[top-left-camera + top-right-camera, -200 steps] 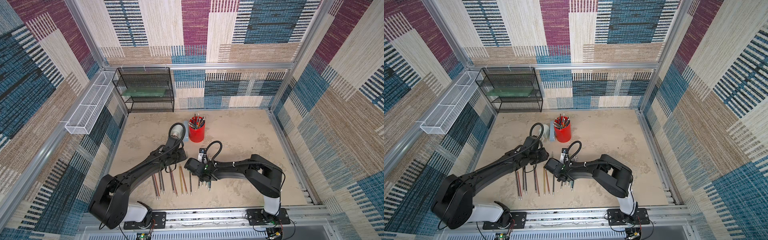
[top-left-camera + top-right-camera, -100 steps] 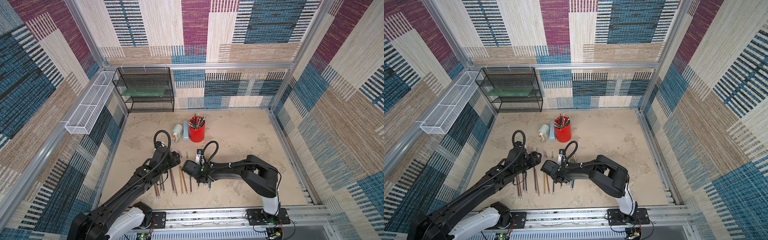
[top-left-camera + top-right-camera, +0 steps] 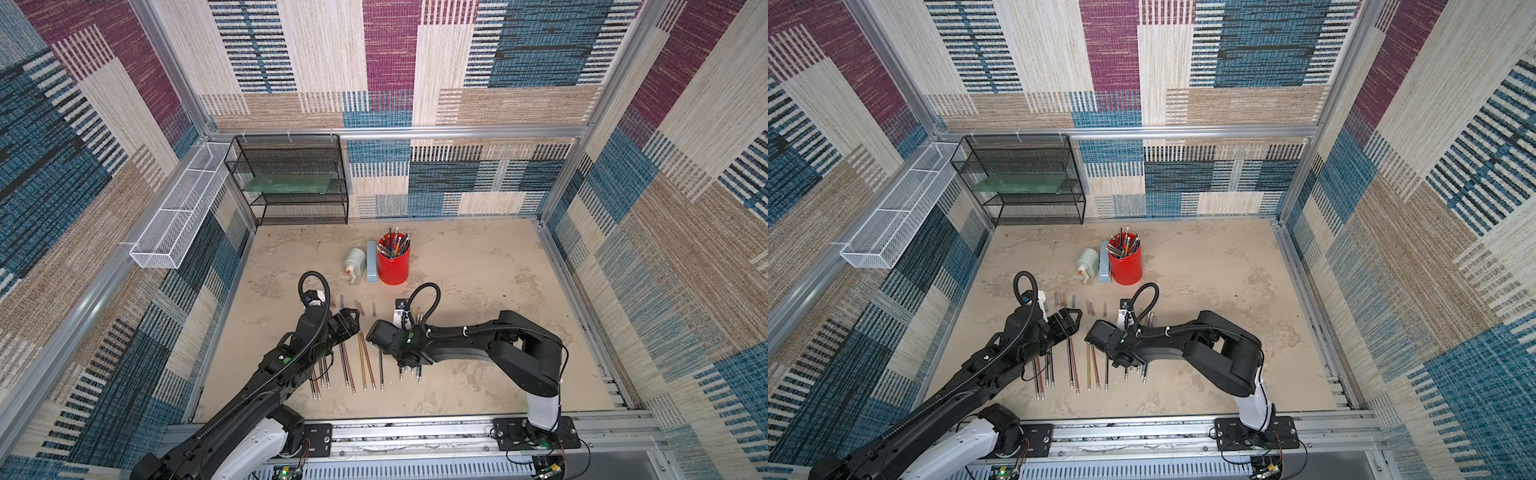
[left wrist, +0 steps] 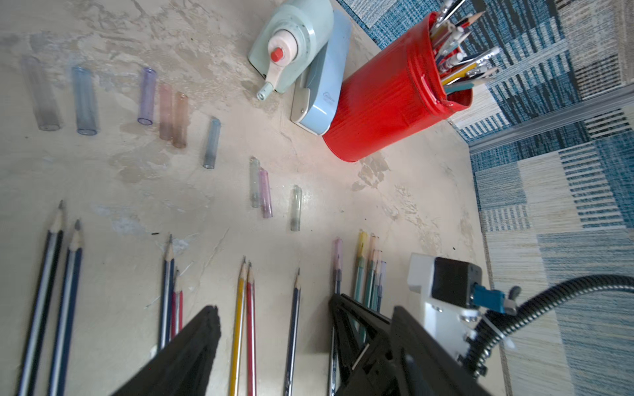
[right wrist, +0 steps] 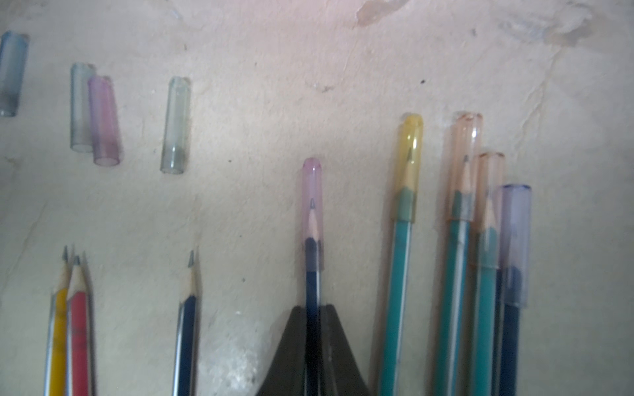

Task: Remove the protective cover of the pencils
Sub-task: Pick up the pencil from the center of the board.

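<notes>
Pencils (image 4: 238, 325) lie in a loose row on the table (image 3: 478, 291), long axes parallel and running away from the robot, sharpened tips at the far end, blunt ends nearest it. The right gripper (image 5: 312, 307) is clamped on the shaft of one dark-blue pencil (image 5: 312, 284), just behind its tip. That tip points straight ahead of the jaws and wears a translucent pink cap (image 5: 312, 199).

Just to this gripper's right lie three teal pencils (image 5: 398, 291) and a dark pencil (image 5: 511, 343), all aimed the same way. Their tips sit under a yellow cap (image 5: 410, 154), two orange caps (image 5: 465, 164) and a violet cap (image 5: 514, 240). To its left are bare points: a bare dark-blue pencil (image 5: 187, 325), apart, then a red pencil (image 5: 79, 336) and a yellow pencil (image 5: 58, 336) side by side.

The left gripper (image 3: 352, 321) hangs over the left part of the row (the left arm (image 3: 286, 365) hides several shafts in both top views), jaws spread wide and holding nothing.

Ahead of both grippers, past the pencil tips, loose caps (image 4: 211, 142) lie in a ragged line, each roughly parallel to the pencils, open mouths toward them. Farther ahead stands a red cup (image 4: 387, 113) crammed with more pencils, a pale-blue stapler-like item (image 4: 324, 85) against it and a pale-green crank sharpener (image 4: 298, 37) beside that.
</notes>
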Available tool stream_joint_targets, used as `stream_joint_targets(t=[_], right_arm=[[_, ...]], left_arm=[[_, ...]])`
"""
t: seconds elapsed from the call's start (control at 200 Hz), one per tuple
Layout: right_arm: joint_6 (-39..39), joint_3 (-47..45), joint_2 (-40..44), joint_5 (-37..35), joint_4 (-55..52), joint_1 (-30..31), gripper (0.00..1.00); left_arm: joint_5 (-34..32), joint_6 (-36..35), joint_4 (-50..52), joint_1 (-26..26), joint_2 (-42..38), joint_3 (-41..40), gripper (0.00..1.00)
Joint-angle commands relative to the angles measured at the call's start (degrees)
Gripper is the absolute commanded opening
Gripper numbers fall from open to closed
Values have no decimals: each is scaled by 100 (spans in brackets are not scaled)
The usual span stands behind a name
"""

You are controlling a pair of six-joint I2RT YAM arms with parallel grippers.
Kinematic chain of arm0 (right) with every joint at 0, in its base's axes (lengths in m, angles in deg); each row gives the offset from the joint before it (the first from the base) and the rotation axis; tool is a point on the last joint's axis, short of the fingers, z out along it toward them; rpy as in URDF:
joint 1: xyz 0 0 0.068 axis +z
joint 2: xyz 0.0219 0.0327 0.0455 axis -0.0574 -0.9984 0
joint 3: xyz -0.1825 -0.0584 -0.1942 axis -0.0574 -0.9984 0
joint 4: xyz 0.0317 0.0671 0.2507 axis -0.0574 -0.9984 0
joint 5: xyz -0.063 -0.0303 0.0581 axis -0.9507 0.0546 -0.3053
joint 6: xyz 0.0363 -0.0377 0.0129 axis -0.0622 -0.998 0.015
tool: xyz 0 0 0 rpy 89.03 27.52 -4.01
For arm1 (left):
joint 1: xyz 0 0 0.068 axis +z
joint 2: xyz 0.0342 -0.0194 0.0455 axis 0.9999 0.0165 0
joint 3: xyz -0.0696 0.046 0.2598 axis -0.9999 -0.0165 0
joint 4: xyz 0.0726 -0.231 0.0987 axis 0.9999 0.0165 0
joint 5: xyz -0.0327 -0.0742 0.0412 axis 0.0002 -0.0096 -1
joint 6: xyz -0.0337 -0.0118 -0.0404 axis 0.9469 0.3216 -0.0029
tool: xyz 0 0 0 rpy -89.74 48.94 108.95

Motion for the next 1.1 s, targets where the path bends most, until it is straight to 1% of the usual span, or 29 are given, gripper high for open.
stream_joint_targets(t=[0.0,0.175,0.361,0.516,0.651,0.721,0.826,0.982,1.092], right_arm=[[-112,-29,160,263,-61,42,3],[-304,-499,724,410,724,54,1],[-318,-1348,1557,458,1652,42,1],[-478,-1982,2142,974,2525,-130,0],[-666,-2344,2418,1169,3122,-172,0],[-693,-2424,2510,1254,3248,-195,0],[-824,-2483,2621,1464,3452,-201,0],[-859,-2568,2679,1514,3617,-210,0],[-859,-2534,2730,1602,3578,-213,0]], left_arm=[[401,-87,-184,10,25,113,75],[730,-85,-500,6,89,41,74],[1133,-65,-898,5,196,-7,72],[1547,31,-1285,10,400,9,72],[1928,175,-1798,-9,695,-59,70],[2108,271,-2117,-4,879,-96,71],[2345,294,-2212,-28,1128,52,70],[2360,318,-2406,-82,1370,87,69],[2465,325,-2374,-82,1557,262,63]])
